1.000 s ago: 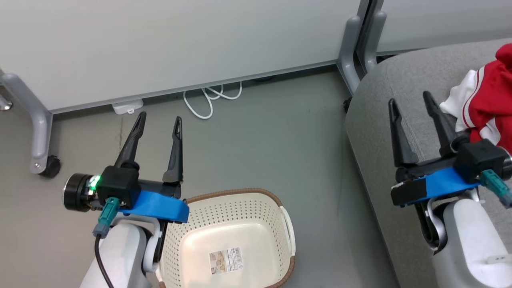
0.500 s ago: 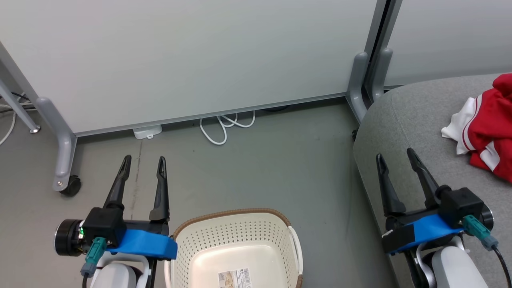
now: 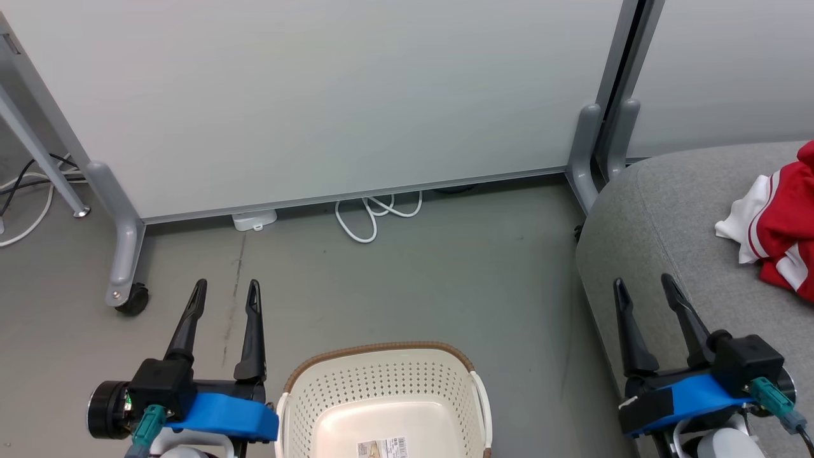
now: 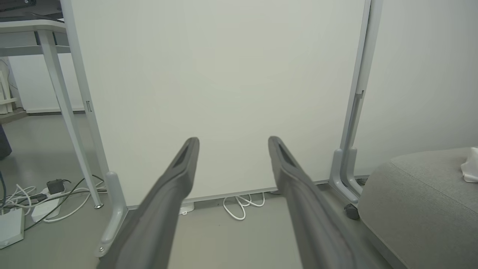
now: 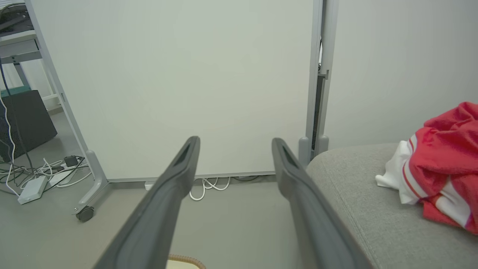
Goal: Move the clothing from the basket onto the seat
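Note:
The clothing (image 3: pixel 779 238) lies bunched on the grey seat (image 3: pixel 661 235) at the right edge, red with white striped parts; it also shows as clothing (image 5: pixel 440 168) on the seat (image 5: pixel 358 198) in the right wrist view. The cream basket (image 3: pixel 381 397) stands on the floor at bottom centre, its inside bare but for a label. My left gripper (image 3: pixel 226 291) is open over the floor, left of the basket. My right gripper (image 3: pixel 642 287) is open over the seat's front-left edge, apart from the clothing. Both sets of fingers (image 4: pixel 179 175) (image 5: pixel 183 172) hold nothing.
A white partition panel (image 3: pixel 331 95) on grey legs with a castor (image 3: pixel 132 299) stands behind. White cable loops (image 3: pixel 375 216) and a small white box (image 3: pixel 254 219) lie at its base. More cables and a power strip (image 4: pixel 41 207) lie at far left.
The head camera has tilted up, so everything sits lower in the picture. Both grippers have drawn back toward me; the right one is now farther from the clothing. Both stay open.

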Available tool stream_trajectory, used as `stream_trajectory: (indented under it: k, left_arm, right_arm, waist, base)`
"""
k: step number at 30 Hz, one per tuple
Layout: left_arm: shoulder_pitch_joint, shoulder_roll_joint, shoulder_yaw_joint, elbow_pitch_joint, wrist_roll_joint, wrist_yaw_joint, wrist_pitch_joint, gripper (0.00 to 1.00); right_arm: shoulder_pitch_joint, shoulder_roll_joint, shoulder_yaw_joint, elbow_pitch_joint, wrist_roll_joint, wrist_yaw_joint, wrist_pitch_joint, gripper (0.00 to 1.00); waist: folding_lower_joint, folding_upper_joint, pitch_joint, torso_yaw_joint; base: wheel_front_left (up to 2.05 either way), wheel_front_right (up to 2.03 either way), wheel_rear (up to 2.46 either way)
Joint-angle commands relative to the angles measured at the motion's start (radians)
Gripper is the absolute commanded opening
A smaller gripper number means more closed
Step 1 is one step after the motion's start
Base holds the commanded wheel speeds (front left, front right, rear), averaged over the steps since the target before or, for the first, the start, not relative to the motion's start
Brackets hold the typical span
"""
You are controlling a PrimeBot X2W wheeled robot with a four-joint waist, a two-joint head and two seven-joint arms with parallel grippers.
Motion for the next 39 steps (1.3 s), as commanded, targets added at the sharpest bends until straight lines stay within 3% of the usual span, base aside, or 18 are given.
stream_trajectory:
  k: [1, 19, 20, 25, 39]
  left_arm:
    - [0.009, -0.002, 0.002, 0.003, 0.001, -0.004, -0.005, 1.0]
    - [0.016, -0.013, 0.017, 0.024, 0.021, -0.016, -0.005, 1.0]
    - [0.023, -0.012, 0.013, 0.023, 0.018, -0.011, 0.0, 0.0]
    - [0.051, -0.013, 0.012, 0.063, 0.007, -0.011, 0.008, 0.0]
    - [0.031, -0.014, 0.042, 0.06, -0.273, -0.013, 0.078, 0.0]
  right_arm:
    - [0.017, 0.003, -0.006, -0.002, 0.008, 0.0, 0.0, 1.0]
    - [0.045, 0.004, -0.027, 0.008, 0.037, 0.0, 0.0, 1.0]
    - [0.031, 0.003, -0.026, 0.007, 0.033, 0.0, 0.0, 0.0]
    - [0.046, 0.005, -0.026, 0.048, 0.045, 0.0, 0.004, 0.0]
    - [0.037, 0.004, -0.04, 0.038, 0.314, 0.0, 0.075, 0.0]
  waist:
    - [0.0001, -0.0001, -0.002, 0.002]
    - [0.0001, -0.0001, -0.027, 0.01]
    - [0.0001, -0.0001, -0.027, 0.01]
    - [0.0001, -0.0001, -0.027, 0.011]
    - [0.0001, -0.0001, -0.024, 0.008]
  base:
    - [0.0, 0.0, 0.0]
    - [0.0, 0.0, 0.0]
    - [0.0, 0.0, 0.0]
    - [0.0, 0.0, 0.0]
    - [0.0, 0.0, 0.0]
